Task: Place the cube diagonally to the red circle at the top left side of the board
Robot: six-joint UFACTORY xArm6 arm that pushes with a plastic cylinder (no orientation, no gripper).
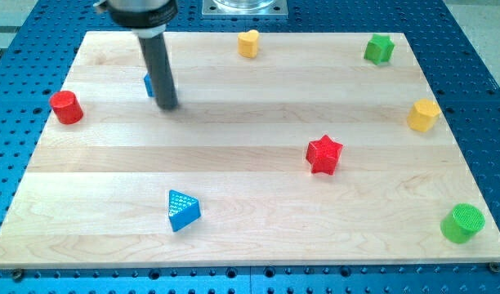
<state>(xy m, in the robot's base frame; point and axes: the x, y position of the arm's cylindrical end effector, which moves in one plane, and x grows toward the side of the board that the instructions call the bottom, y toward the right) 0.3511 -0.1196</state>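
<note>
A red cylinder (66, 107) stands near the board's left edge in the upper part of the view. A blue cube (149, 84) is mostly hidden behind my dark rod; only a sliver shows at the rod's left side. My tip (169, 106) rests on the board just right of and slightly below the cube, touching or nearly touching it. The cube lies to the right of and a little above the red cylinder.
A wooden board (234, 237) sits on a blue perforated table. A yellow heart-like block (248, 42) at top centre, a green star (379, 49) top right, a yellow block (423, 115) at right, a red star (323, 154) centre right, a green cylinder (463, 222) bottom right, a blue triangle (183, 210) bottom left.
</note>
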